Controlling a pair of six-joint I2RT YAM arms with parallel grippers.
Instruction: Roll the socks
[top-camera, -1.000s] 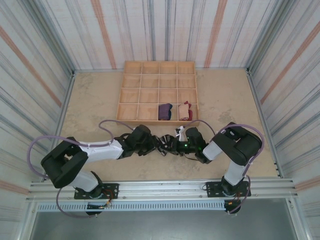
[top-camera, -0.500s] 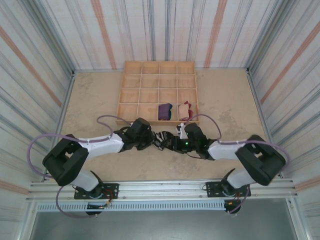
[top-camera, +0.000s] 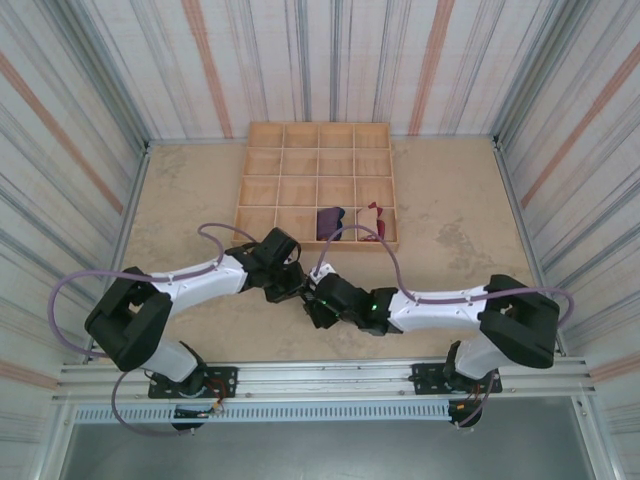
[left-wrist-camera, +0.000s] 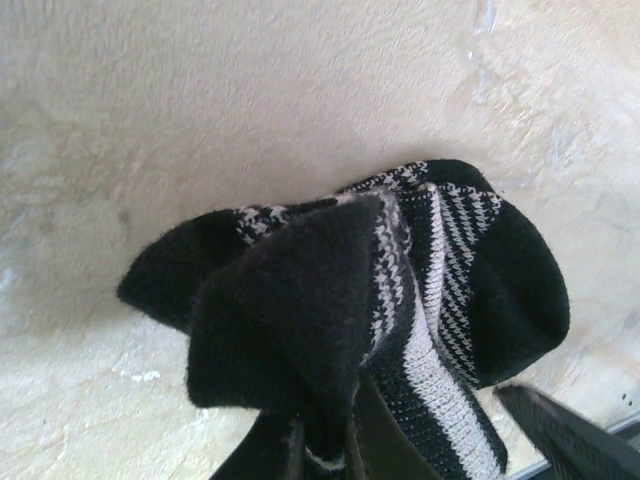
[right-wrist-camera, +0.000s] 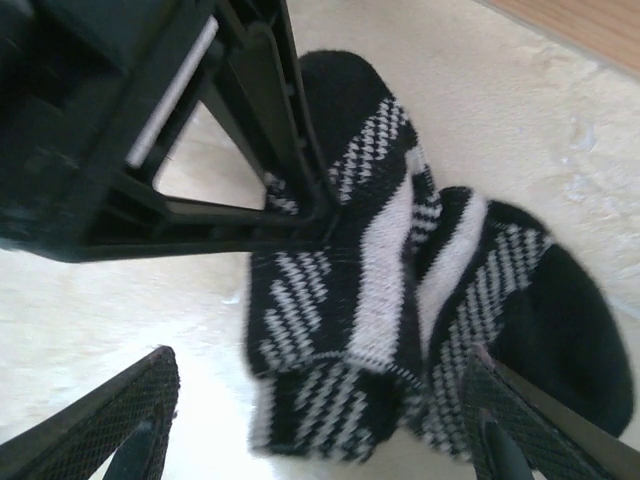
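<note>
On mottled beige tabletop (top-camera: 190, 200), bunched knit striped sock (right-wrist-camera: 380, 290), pinched by left gripper (top-camera: 297, 290); right gripper (right-wrist-camera: 320, 440) jaws spread wide.

Looks like a robotics lab test booth. Shut in by striped panels (top-camera: 330, 60) on three sides, well beyond the left pincer (top-camera: 296, 290) and right pincer (top-camera: 315, 307). Floored with a pale, mottled worktop (top-camera: 190, 200) under both. Fitted with a metal rail (top-camera: 320, 375) behind them carrying the arm bases, loose purple cables (top-camera: 213, 226) alongside, and a wooden compartment tray (top-camera: 318, 125) just ahead.
</note>
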